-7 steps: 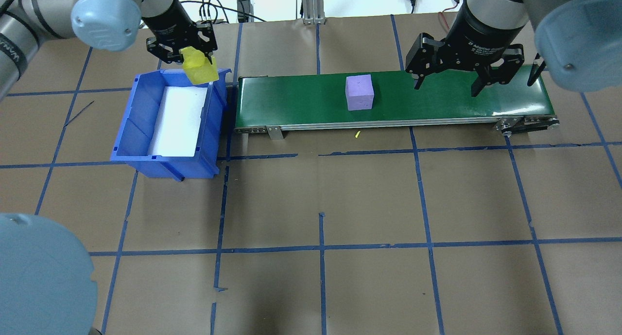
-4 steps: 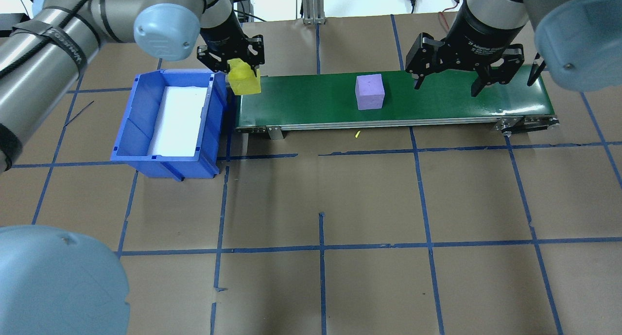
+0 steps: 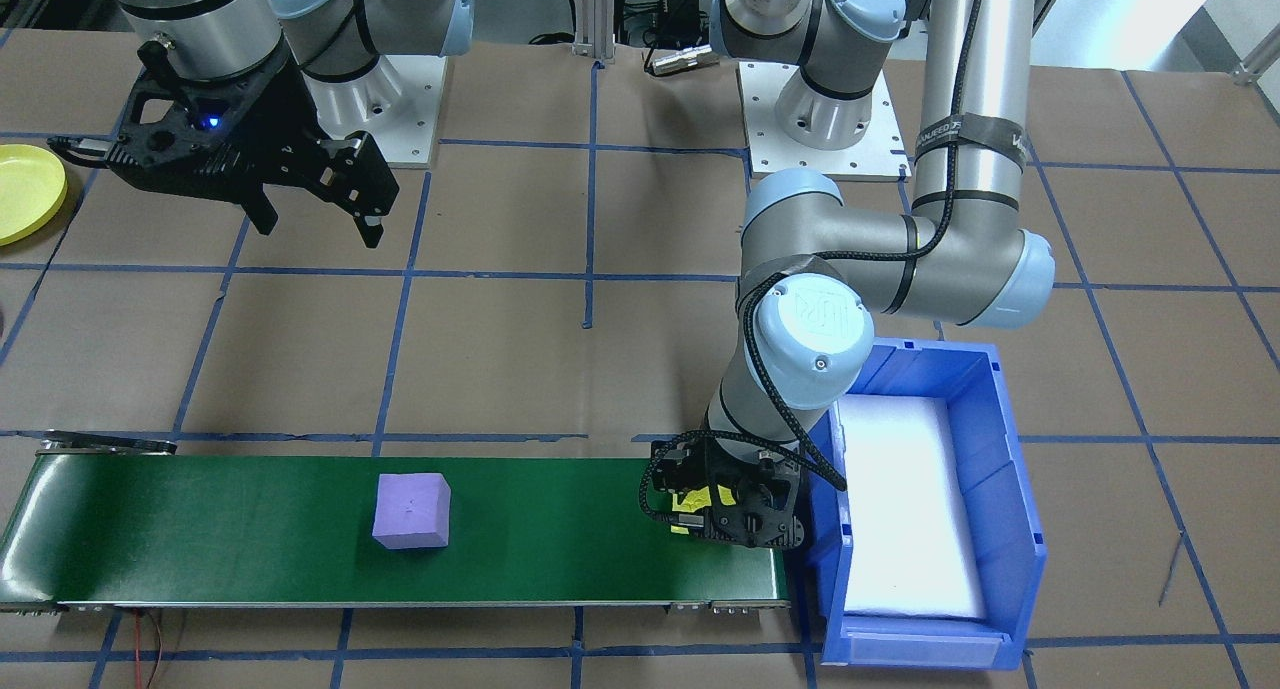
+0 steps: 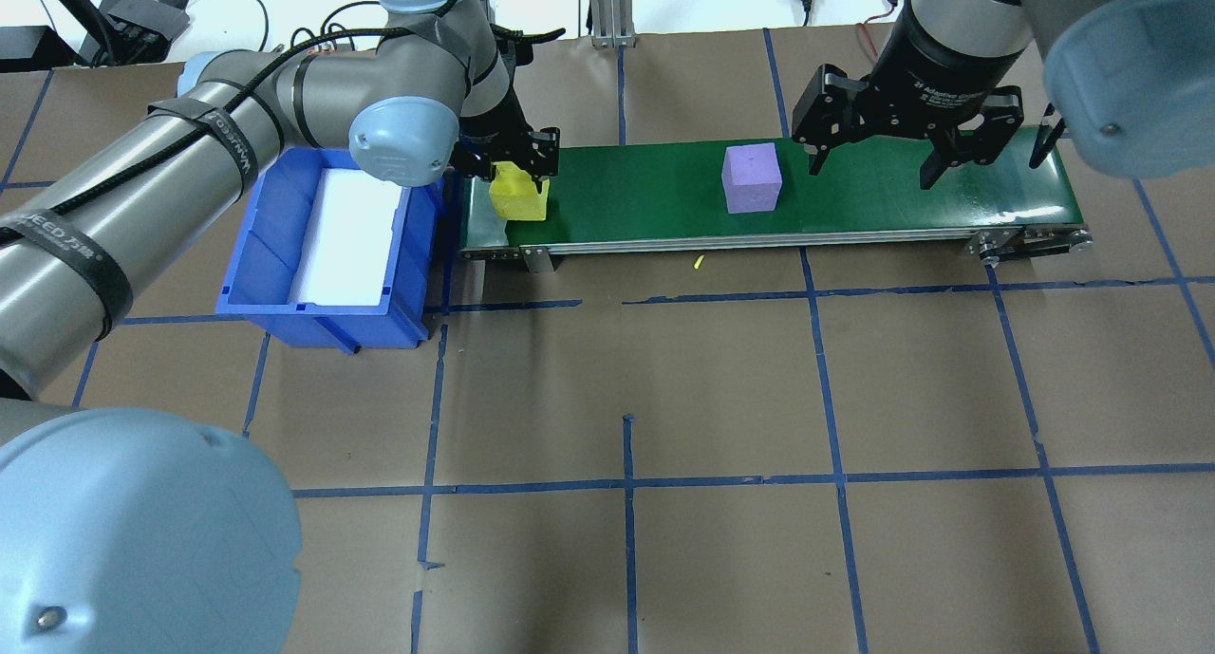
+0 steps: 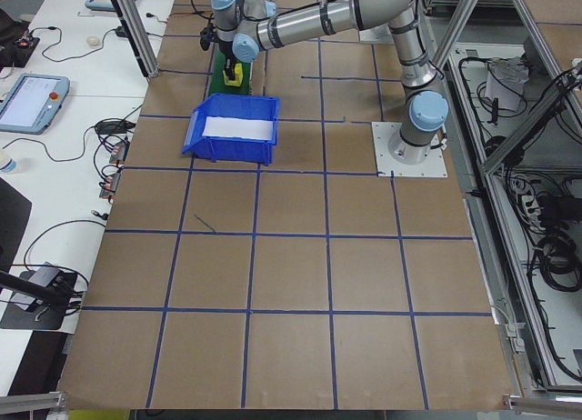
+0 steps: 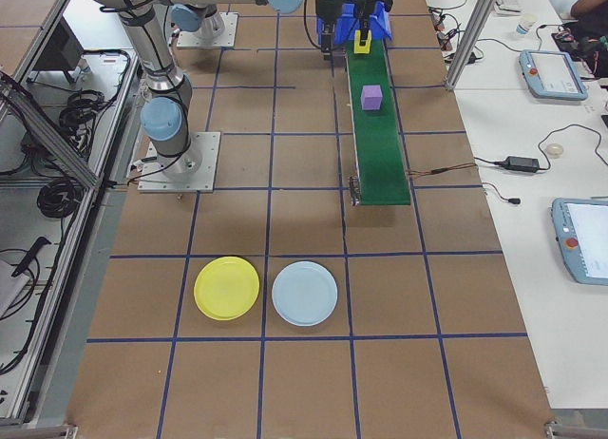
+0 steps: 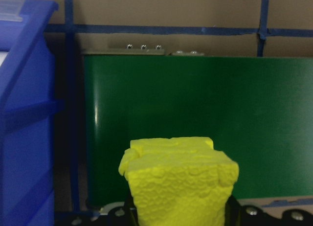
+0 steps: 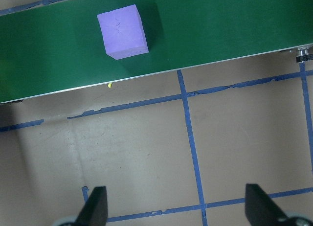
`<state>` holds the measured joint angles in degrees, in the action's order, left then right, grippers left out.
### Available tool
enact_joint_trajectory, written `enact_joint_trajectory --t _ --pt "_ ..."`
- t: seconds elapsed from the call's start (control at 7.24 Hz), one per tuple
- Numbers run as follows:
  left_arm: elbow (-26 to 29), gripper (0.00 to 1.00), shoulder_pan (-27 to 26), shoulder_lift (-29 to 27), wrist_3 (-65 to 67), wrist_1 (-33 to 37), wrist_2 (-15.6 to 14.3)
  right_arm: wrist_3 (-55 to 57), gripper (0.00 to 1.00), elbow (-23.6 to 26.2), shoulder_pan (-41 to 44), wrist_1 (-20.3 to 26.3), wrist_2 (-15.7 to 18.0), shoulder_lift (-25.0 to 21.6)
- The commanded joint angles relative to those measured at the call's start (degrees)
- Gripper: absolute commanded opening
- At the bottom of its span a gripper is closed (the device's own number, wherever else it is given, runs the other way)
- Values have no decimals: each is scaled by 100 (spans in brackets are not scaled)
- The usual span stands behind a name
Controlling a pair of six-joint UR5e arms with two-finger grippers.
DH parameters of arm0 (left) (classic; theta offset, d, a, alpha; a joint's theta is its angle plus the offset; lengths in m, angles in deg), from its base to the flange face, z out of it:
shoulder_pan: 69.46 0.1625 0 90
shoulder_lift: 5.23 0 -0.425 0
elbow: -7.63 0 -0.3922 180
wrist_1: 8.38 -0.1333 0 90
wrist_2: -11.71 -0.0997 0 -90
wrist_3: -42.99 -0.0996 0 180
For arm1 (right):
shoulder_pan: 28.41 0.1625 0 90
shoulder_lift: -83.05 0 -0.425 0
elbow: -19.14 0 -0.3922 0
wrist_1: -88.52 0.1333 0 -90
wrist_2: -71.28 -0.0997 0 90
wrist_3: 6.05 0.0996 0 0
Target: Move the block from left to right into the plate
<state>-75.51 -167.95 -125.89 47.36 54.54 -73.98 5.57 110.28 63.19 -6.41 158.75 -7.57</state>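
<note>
Overhead exterior: left gripper (image 4: 517, 172) low over the left end of a green conveyor belt (image 4: 854, 198), jaws clamped on a yellow foam block (image 4: 518, 196); blue bin (image 4: 275, 255) just left of the belt. Purple block (image 4: 752, 178) on the belt toward its right half. Right gripper (image 4: 871, 167) above the belt's right part, jaws spread wide, holding nothing.

Exterior front-facing: yellow plate (image 3: 25, 191) at the far left edge of the tabletop (image 3: 600, 349), well apart from the belt and both blocks.

Exterior right: yellow plate beside a pale blue plate (image 6: 304, 294), both near the camera, beyond the belt's near end.

Left wrist-mounted: yellow block filling the lower centre, green belt behind.

Right wrist-mounted: purple block on the belt, parted fingertips (image 8: 95, 209) at the bottom edge.
</note>
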Motion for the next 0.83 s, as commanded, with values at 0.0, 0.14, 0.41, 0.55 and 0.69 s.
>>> enact_joint_trajectory --t 0.0,0.14,0.41,0.55,0.69 --pt "-131 99 -3 33 159 -112 44 -2 100 0 -2 1 -2 0" --pt "-202 99 -3 190 178 -113 35 7 100 0 -2 10 7 0" --pt "-255 100 14 784 152 383 -34 7 100 0 -10 10 16 -9" --pt "-273 100 84 1363 56 1032 -78 7 100 0 -10 10 24 -9" --pt "-316 100 320 1734 55 1595 -88 -2 100 0 -10 10 24 -9"
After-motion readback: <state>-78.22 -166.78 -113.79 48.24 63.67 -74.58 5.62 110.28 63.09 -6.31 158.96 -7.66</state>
